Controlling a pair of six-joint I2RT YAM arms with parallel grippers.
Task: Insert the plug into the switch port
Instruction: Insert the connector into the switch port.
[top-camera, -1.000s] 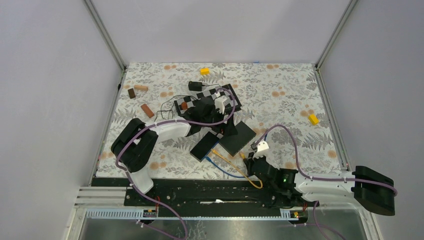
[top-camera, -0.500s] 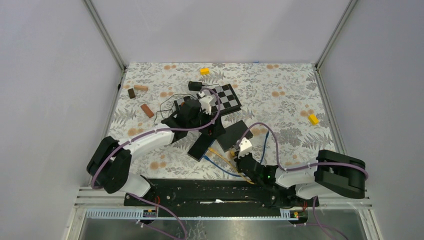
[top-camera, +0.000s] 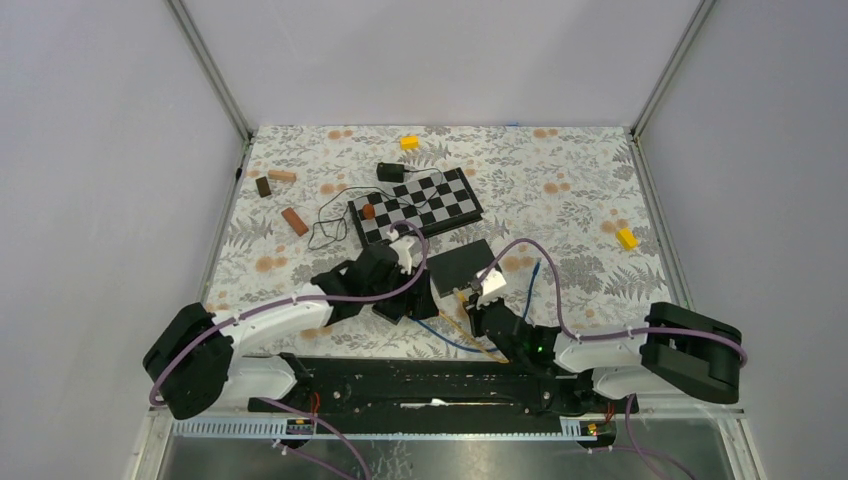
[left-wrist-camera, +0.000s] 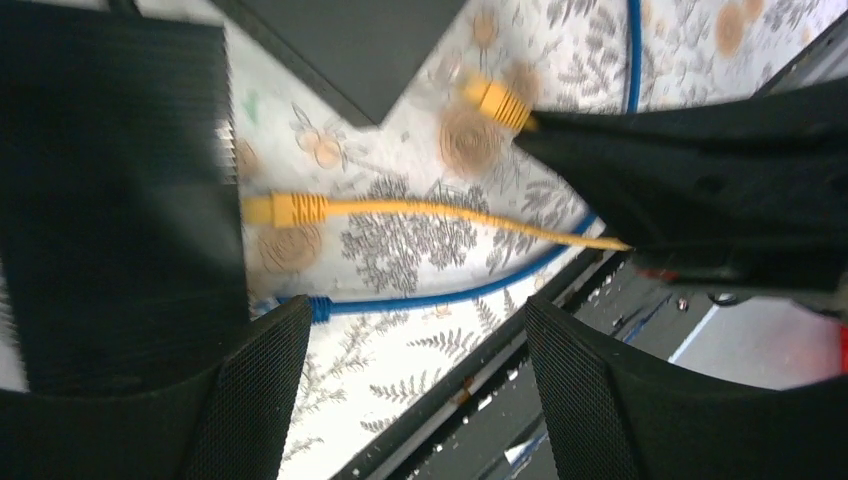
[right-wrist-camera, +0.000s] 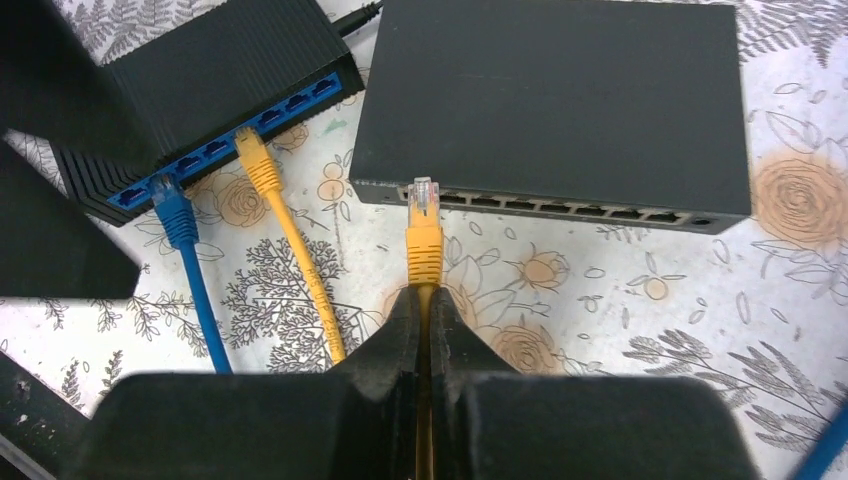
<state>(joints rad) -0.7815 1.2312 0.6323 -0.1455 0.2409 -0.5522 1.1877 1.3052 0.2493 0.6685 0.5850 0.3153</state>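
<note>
Although pinched tight at its rear end between the closed fingers of the right gripper (right-wrist-camera: 422, 300) and aimed toward twelve o'clock, not yet seated: plug (right-wrist-camera: 424, 205) tip right at the front face of the switch (right-wrist-camera: 550, 100), near the nine-o'clock end of its port row (right-wrist-camera: 560, 212), touching or just short, unclear which. Grasp and rough approach seemingly done; final alignment with one port and the push home left. At ten o'clock, second switch (right-wrist-camera: 220, 70) with yellow cable (right-wrist-camera: 262, 165) and blue cable (right-wrist-camera: 178, 215) plugged in, left gripper (left-wrist-camera: 412, 320) beside it, jaws apart, nothing between.
</note>
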